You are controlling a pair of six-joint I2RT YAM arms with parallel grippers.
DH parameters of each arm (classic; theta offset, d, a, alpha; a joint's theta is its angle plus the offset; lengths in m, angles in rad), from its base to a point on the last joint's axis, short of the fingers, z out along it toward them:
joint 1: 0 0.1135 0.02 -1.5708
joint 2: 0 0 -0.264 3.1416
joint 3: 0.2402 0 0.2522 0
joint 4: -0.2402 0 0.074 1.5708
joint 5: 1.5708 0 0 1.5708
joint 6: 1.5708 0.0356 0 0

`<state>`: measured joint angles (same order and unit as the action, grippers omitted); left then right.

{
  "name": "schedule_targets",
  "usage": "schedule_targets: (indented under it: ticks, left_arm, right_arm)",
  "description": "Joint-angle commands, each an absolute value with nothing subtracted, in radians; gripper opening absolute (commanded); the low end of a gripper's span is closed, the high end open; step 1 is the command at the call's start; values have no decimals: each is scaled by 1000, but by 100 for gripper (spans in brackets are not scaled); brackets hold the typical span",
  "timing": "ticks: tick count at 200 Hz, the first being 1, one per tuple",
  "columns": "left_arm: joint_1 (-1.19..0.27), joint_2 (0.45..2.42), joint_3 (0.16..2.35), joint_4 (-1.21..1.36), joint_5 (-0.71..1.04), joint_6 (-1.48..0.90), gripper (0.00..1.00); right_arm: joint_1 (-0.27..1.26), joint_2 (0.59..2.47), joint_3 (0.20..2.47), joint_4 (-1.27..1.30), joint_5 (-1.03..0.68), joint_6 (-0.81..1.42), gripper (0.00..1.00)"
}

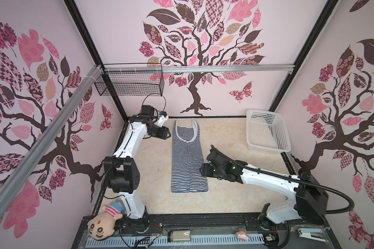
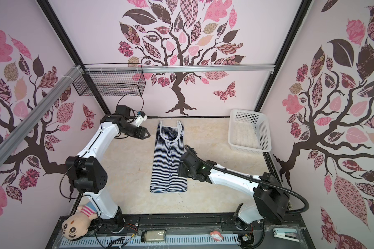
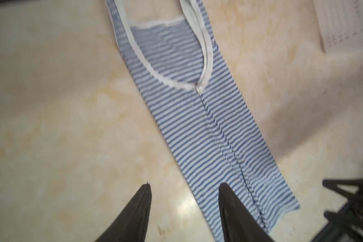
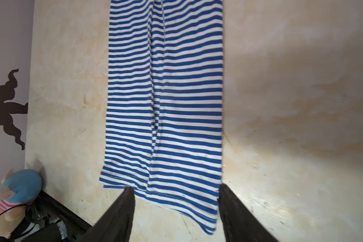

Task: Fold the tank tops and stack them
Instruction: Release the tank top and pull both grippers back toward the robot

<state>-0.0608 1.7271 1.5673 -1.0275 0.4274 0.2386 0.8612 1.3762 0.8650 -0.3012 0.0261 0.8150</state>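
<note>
Lying flat, one tank top (image 1: 187, 155), one basket (image 1: 268, 148)

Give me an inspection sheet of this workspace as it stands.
Surface: beige mottled table.
Job's things: one striped tank top, folded lengthwise into a narrow strip, flat mid-table; no stack seen.
Clutter: empty white basket back right; plush doll by left arm's base.
Grippers: left gripper open beside its far end; right gripper open by its right edge; neither holds cloth.
Cables: black hose loops off the right arm.
Surroundings: pink walls with tree decals; wire basket on back rail.
</note>
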Motion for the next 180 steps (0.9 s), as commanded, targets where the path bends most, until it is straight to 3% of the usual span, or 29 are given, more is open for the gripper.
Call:
schedule_targets:
  ticks: [1, 37, 63, 130, 180]
  left_arm:
    - [-47, 1601, 1336, -1019, 532, 234, 57]
    - [-25, 1348, 1014, -928, 611, 210, 60]
    - [-9, 1292, 1023, -990, 671, 257, 66]
    - [-26, 1469, 1102, -1226, 574, 572, 66]
    - [-44, 1435, 948, -1131, 425, 648, 66]
  right_arm:
    - [825, 1287, 794, -297, -71, 802, 68]
    - [804, 1218, 678, -196, -209, 834, 69]
    - [796, 1207, 605, -126, -285, 867, 68]
    - [790, 1209, 505, 12, -391, 959, 68]
    - [789, 1208, 457, 26, -381, 975, 68]
